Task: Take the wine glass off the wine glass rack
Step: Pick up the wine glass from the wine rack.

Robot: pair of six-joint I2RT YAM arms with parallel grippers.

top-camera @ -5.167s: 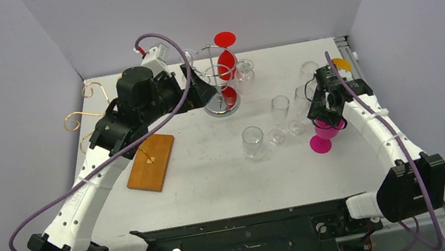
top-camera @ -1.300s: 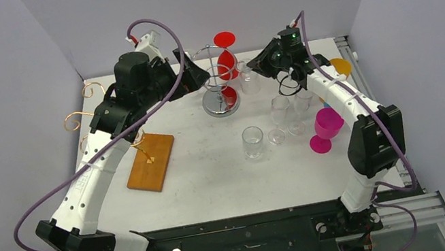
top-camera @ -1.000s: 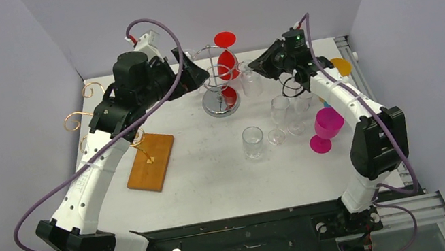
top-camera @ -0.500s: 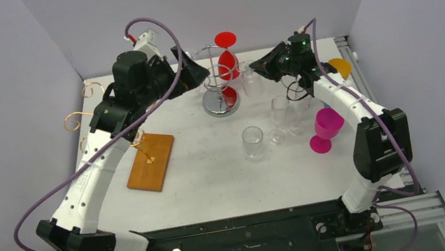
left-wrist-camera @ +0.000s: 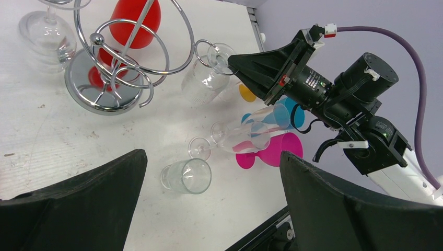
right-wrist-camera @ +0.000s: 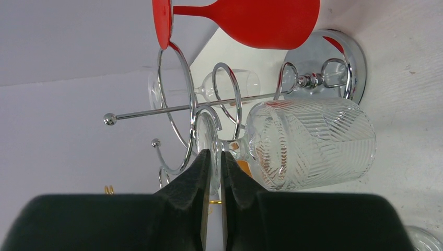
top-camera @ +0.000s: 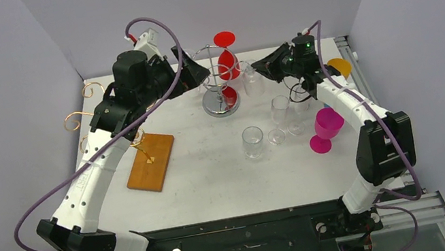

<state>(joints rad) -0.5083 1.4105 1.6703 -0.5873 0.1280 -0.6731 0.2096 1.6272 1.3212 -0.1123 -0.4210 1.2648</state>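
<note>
**Right pincer point(right-wrist-camera: 215, 152) nips wine glass point(right-wrist-camera: 313, 141) foot**

Closed tight on the clear foot disc. Bowl hangs just beyond the tips, stem thru a ring of the wire rack point(right-wrist-camera: 356, 65). Left pincer point(left-wrist-camera: 212, 154) wide open, empty, w/ rack ahead of it to its left.

The white table point(top-camera: 216, 182) carries the wine glass rack point(top-camera: 221, 103) on its round chrome foot near the far edge. A wooden board point(top-camera: 151, 162) lies flat nearer and to the left. A clear tumbler point(top-camera: 252, 142), clear stemmed glasses point(top-camera: 280, 110) and a pink glass point(top-camera: 325, 127) cluster right of centre, and copper wire hooks point(top-camera: 77, 118) sit at the left edge.
</note>
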